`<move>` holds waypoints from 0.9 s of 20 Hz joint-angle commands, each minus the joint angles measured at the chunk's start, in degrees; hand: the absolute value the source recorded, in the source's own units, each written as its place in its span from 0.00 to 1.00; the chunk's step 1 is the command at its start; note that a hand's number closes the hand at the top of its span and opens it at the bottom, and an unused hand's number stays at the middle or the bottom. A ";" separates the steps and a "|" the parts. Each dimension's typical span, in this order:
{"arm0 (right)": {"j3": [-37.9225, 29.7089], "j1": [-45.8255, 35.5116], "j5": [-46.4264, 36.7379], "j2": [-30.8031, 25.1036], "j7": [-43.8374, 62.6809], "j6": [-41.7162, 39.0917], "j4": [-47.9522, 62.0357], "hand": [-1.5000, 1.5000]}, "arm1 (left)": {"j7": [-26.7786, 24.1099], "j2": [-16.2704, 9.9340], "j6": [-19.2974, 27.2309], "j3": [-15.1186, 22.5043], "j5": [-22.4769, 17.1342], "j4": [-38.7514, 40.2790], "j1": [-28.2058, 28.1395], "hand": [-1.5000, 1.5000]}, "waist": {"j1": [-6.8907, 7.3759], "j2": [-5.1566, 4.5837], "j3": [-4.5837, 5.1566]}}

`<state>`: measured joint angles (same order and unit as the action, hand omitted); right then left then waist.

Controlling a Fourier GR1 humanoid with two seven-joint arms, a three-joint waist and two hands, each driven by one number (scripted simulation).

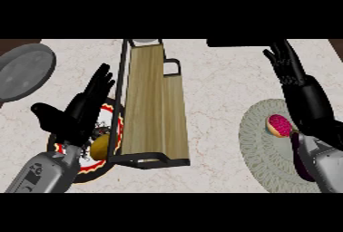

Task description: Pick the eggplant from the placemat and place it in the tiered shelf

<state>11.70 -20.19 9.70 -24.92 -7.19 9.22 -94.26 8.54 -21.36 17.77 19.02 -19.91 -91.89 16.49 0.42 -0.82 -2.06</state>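
Observation:
The eggplant [299,158] shows only as a dark purple sliver on the round woven placemat [258,145] at the right, mostly hidden under my right forearm. My right hand [292,68] is open with straight fingers, past the placemat's far edge and holding nothing. The tiered shelf [150,104], wooden boards in a black frame, runs up the middle of the counter. My left hand [72,118] is open just left of the shelf, hovering over a plate.
A pink-topped donut [279,125] lies on the placemat beside my right forearm. Under the left hand a red-rimmed patterned plate [100,170] holds a yellowish item [100,146]. A grey round pan [23,72] lies at the far left.

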 commanded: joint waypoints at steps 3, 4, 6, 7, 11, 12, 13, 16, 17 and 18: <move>-9.07 10.06 -3.83 -7.60 8.14 7.94 6.62 0.00 | -0.20 -3.72 0.22 0.40 3.22 4.29 -5.93 0.50 | -3.79 0.70 2.16; -11.18 12.87 -5.16 -10.60 10.97 9.35 8.91 0.00 | -0.03 -4.98 1.04 0.35 4.42 4.89 -7.40 0.50 | -5.17 0.82 2.24; -16.09 18.31 -7.63 -16.08 14.60 12.16 15.01 0.00 | 0.31 -7.21 1.07 -0.54 4.77 6.92 -10.10 0.50 | -8.13 0.27 2.43; -12.58 21.84 -14.70 -21.05 17.47 11.63 19.71 0.00 | 0.76 -5.98 0.81 0.27 4.03 6.20 -9.91 0.50 | -8.88 -1.78 3.46; -22.70 27.24 -5.63 -13.39 19.83 19.83 18.25 0.00 | -4.82 -5.24 -2.78 2.83 4.39 7.78 -15.72 0.50 | -3.80 1.19 2.17; -24.64 29.52 -1.47 -13.28 18.77 16.68 14.15 0.00 | -6.62 -5.41 -4.24 2.61 4.28 10.47 -16.71 0.50 | -3.77 1.24 2.19; -25.94 32.51 1.39 -11.91 14.97 13.75 12.68 0.00 | -5.26 -5.74 -4.85 2.27 4.47 9.15 -14.76 0.50 | -2.87 1.18 2.09; -25.34 34.35 0.92 -12.95 12.79 8.07 7.54 0.00 | -6.96 -4.37 -6.72 1.50 5.25 12.23 -14.86 0.50 | -1.38 0.95 2.09; -23.93 36.46 0.38 -12.33 13.96 7.97 3.15 0.00 | -8.34 -5.96 -9.09 -0.83 4.21 14.72 -13.14 0.50 | -1.63 0.95 2.13; -22.75 35.73 0.07 -13.99 18.32 7.26 -0.85 0.00 | -10.31 -3.71 -8.39 0.69 5.00 15.52 -14.46 0.50 | -1.53 0.95 2.18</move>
<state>-11.24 11.95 8.69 -38.11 8.64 19.62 -86.98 1.71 -26.53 11.85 19.80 -15.11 -80.52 2.89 -2.01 0.20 -0.04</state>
